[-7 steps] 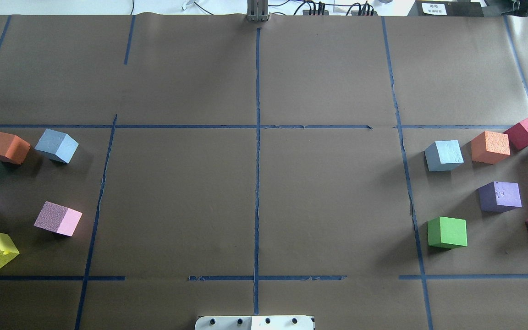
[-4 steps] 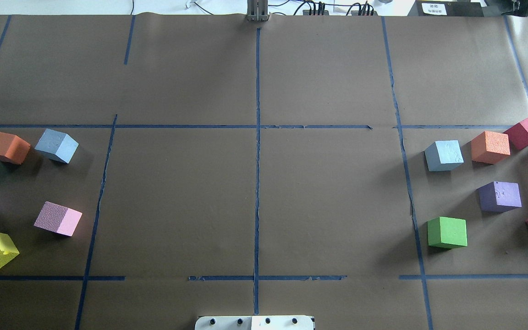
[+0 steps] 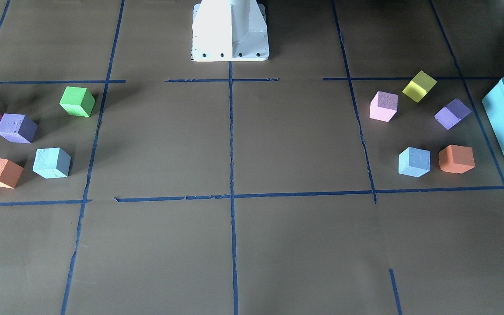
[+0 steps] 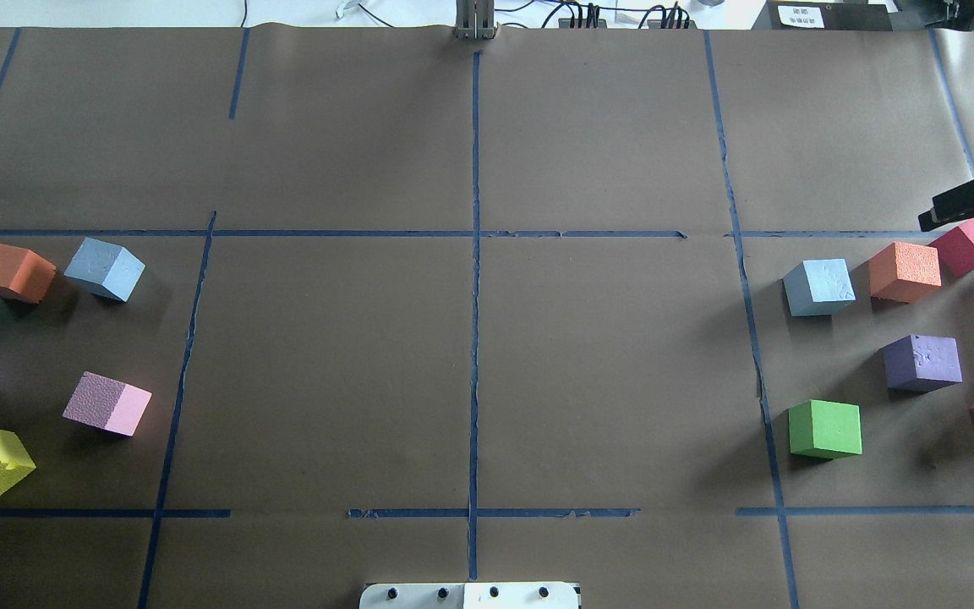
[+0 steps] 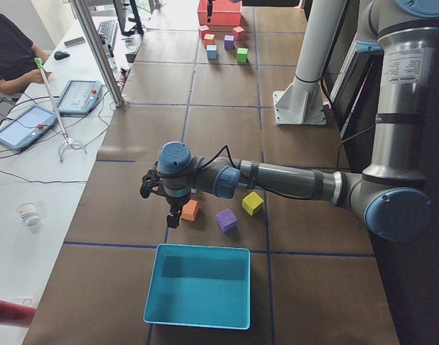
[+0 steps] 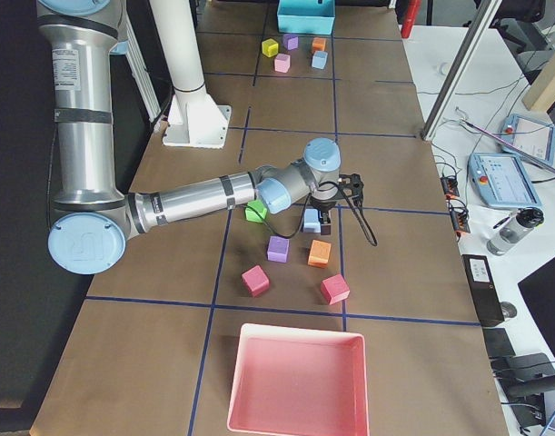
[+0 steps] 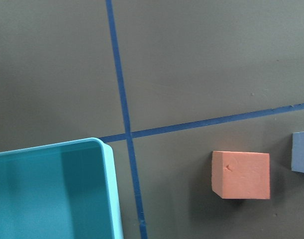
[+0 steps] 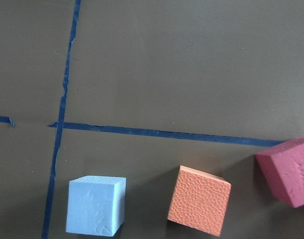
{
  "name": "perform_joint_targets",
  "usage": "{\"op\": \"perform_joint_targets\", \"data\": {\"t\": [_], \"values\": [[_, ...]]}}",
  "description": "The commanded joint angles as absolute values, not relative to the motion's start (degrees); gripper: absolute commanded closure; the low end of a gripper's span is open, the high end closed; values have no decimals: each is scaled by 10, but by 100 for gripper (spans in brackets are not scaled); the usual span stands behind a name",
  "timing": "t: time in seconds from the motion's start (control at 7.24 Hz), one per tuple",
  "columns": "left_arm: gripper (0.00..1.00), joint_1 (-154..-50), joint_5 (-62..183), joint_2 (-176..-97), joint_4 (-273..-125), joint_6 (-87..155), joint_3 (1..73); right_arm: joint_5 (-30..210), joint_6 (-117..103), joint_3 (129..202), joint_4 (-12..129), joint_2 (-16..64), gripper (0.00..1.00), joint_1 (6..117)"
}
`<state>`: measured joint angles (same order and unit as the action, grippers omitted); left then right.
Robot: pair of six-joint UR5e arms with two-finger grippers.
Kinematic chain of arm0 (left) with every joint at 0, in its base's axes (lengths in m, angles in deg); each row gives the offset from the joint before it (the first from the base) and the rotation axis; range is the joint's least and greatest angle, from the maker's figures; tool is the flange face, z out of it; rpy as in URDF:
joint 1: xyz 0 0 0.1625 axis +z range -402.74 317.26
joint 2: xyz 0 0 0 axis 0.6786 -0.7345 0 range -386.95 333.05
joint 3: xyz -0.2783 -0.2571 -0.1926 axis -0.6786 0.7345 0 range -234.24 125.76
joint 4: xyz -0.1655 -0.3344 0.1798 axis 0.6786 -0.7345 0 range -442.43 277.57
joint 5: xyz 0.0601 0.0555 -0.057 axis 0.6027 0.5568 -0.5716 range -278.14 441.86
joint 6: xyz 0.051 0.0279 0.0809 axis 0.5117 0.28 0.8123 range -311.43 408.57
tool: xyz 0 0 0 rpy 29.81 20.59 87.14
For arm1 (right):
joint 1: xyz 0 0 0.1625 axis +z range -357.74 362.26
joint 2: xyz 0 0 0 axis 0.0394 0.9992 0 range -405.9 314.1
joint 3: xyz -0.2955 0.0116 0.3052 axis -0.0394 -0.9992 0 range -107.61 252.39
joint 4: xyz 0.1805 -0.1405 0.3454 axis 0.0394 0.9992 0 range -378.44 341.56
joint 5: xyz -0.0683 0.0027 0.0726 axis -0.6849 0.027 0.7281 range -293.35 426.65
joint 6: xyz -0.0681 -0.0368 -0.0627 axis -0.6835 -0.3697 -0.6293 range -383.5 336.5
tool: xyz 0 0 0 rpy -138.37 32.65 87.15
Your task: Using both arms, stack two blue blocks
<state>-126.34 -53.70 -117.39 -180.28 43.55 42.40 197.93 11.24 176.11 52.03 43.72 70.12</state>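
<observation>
Brown table, right pincer newly entered

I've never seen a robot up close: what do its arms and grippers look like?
The left arm and right arm are grey tubes with round light-blue joint caps and a white printed label near the shoulder. A black cable loops at each wrist. The left gripper and right gripper are black.
</observation>
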Motion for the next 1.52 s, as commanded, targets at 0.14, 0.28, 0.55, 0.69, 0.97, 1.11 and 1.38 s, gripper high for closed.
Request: {"op": "perform_joint_targets", "data": {"t": [0.14, 0.28, 0.55, 0.69, 0.97, 1.11, 1.38], "values": [[0, -1257, -537, -1176, -1803, 430, 429, 1881, 210, 1741, 474, 419, 0, 584], [0, -1257, -538, -1176, -1803, 430, 429, 1881, 210, 1720, 473, 414, 0, 581], [0, -1257, -538, -1176, -1803, 430, 430, 1883, 211, 1700, 473, 397, 0, 570], [0, -1257, -538, -1176, -1803, 430, 430, 1881, 211, 1699, 473, 394, 0, 559], [0, -1257, -538, -1176, -1802, 430, 433, 1881, 209, 1674, 473, 386, 0, 550], [0, -1258, -538, -1176, -1802, 430, 436, 1881, 205, 1664, 473, 386, 0, 547], [0, -1258, -538, -1176, -1802, 430, 437, 1882, 207, 1662, 473, 384, 0, 542]]}}
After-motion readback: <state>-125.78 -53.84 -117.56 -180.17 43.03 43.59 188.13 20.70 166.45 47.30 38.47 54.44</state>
